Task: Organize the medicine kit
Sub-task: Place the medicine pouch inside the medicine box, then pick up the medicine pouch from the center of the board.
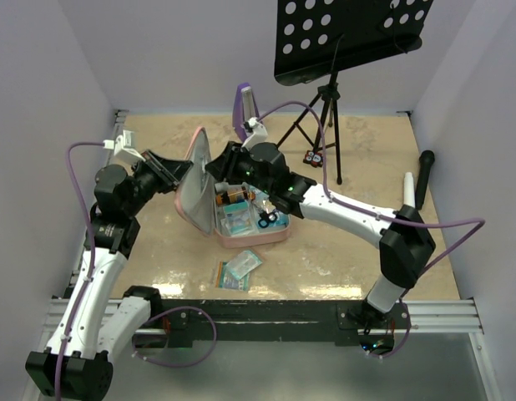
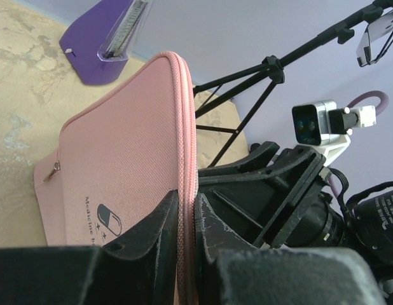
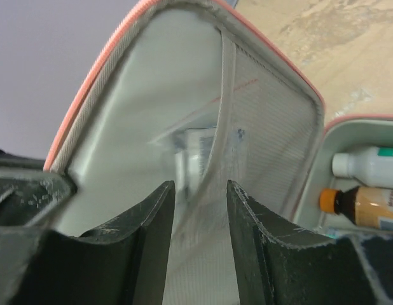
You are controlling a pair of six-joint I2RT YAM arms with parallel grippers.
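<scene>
The pink medicine kit (image 1: 251,237) lies open on the table with its lid (image 1: 195,180) standing upright. My left gripper (image 1: 184,174) is shut on the lid's zipped edge; in the left wrist view the pink rim (image 2: 184,127) runs between my fingers (image 2: 186,210). My right gripper (image 1: 218,170) is open at the lid's grey inner side (image 3: 133,127). Its jaws stand apart around the mesh pocket (image 3: 266,127), which holds a clear packet (image 3: 196,152). A white bottle (image 3: 368,164) and a brown bottle (image 3: 362,204) lie in the base.
A purple metronome (image 1: 244,104) stands behind the kit. A black music stand (image 1: 350,33) on a tripod is at the back right. Two small packets (image 1: 239,270) lie in front of the kit. A black cylinder (image 1: 425,175) and a white tube (image 1: 408,188) are at the right.
</scene>
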